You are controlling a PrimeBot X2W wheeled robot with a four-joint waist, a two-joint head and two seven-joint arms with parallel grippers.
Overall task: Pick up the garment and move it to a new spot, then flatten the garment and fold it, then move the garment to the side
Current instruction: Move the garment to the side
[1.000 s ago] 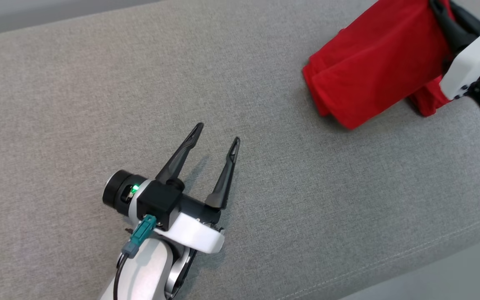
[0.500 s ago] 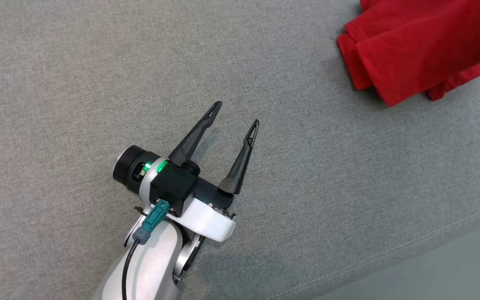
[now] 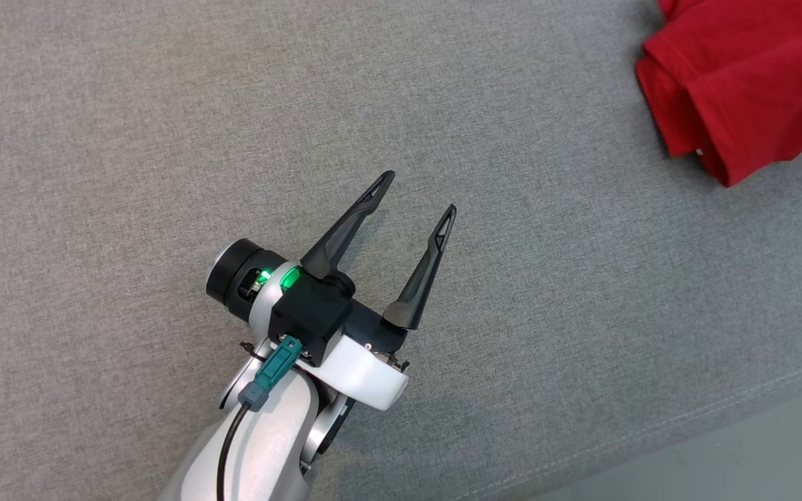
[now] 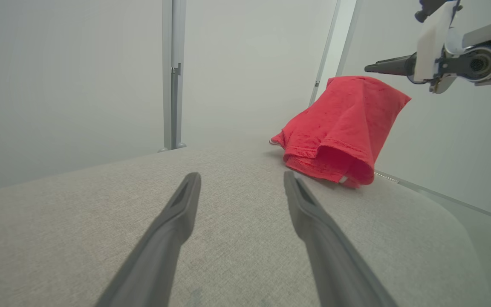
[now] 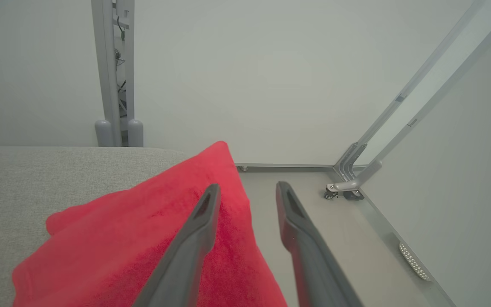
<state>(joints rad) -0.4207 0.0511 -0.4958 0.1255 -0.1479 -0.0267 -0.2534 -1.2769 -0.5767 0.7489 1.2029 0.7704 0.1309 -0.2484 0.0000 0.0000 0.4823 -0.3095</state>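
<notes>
The red garment [image 3: 749, 76] lies bunched at the far right end of the grey cushion [image 3: 164, 139], close to its edge. In the left wrist view the garment [image 4: 343, 128] stands up in a peak, and my right gripper [image 4: 371, 67] hovers just above and to the right of that peak. Seen from the right wrist, my right gripper [image 5: 249, 186] is open with part of the garment and floor between its fingers, and the garment [image 5: 143, 238] lies under and left of the left finger. My left gripper [image 3: 418, 193] [image 4: 241, 175] is open and empty over bare cushion, well short of the garment.
The cushion's seamed front edge [image 3: 721, 410] runs along the lower right, with grey floor [image 3: 756, 466] beyond it. Metal frame posts [image 4: 172, 76] [image 5: 113, 72] stand behind the cushion. A caster foot [image 5: 348, 189] sits on the floor past the garment.
The head camera has shifted, so the garment now sits nearer the picture's upper right corner. My right gripper, at the garment's top a second ago, has left that view. My left gripper stays open.
</notes>
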